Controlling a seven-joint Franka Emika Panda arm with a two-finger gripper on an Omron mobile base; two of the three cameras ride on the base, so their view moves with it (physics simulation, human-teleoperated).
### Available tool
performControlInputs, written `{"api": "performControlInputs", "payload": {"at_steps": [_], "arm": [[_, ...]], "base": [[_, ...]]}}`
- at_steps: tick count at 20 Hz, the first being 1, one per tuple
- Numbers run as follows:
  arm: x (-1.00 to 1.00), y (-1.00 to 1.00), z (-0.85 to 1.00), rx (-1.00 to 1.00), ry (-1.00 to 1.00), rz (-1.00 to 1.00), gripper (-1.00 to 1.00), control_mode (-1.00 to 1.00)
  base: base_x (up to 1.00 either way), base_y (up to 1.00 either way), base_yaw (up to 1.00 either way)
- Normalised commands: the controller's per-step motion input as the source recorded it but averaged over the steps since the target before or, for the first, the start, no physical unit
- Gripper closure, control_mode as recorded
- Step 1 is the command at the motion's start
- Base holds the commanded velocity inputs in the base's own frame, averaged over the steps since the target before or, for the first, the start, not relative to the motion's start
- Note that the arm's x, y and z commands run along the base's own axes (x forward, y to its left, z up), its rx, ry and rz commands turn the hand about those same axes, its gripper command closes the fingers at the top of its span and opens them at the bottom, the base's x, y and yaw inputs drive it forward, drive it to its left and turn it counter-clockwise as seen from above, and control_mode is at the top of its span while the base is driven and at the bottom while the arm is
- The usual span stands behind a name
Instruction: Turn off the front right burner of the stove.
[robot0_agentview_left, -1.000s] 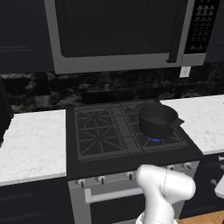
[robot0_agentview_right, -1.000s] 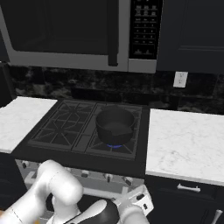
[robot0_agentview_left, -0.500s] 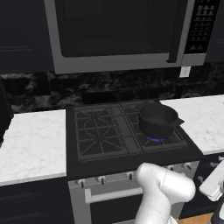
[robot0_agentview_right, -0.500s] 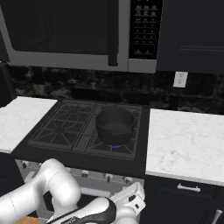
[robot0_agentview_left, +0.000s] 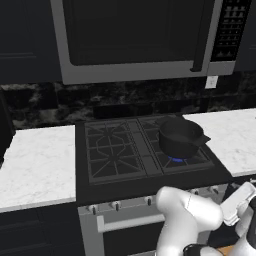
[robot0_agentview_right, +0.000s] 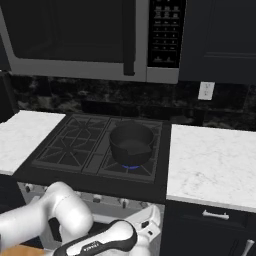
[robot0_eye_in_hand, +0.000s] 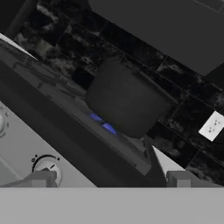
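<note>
The two-finger gripper (robot0_eye_in_hand: 109, 179) of the white arm is held low in front of the stove's steel front panel, its two small grey finger tips (robot0_eye_in_hand: 40, 179) spread well apart with nothing between them. Just beside the left finger tip is a small round silver knob (robot0_eye_in_hand: 48, 167) on the panel. Above the panel edge, the front right burner (robot0_eye_in_hand: 104, 124) shows a small blue flame under the black cast-iron grate. A round black pot (robot0_eye_in_hand: 124, 100) sits directly over that flame. The wide black gas stove (robot0_agentview_left: 113, 155) lies between two white marble counters (robot0_agentview_left: 35, 165). A steel-framed microwave (robot0_agentview_left: 135, 37) hangs above the stove, and a white wall outlet (robot0_agentview_right: 205, 90) is on the dark backsplash to the right.
</note>
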Motion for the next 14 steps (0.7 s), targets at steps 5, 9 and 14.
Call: {"api": "performControlInputs", "payload": {"at_steps": [5, 9, 14], "arm": [[0.11, -0.12, -0.44, -0.05, -0.06, 0.0, -1.0, -1.0], [0.14, -0.34, -0.43, -0.04, -0.08, 0.0, -1.0, -1.0], [0.26, -0.29, -0.23, -0.03, -0.09, 0.0, -1.0, -1.0]], "base": [[0.0, 0.0, 0.0], [0.0, 0.0, 0.0], [0.0, 0.0, 0.0]]}}
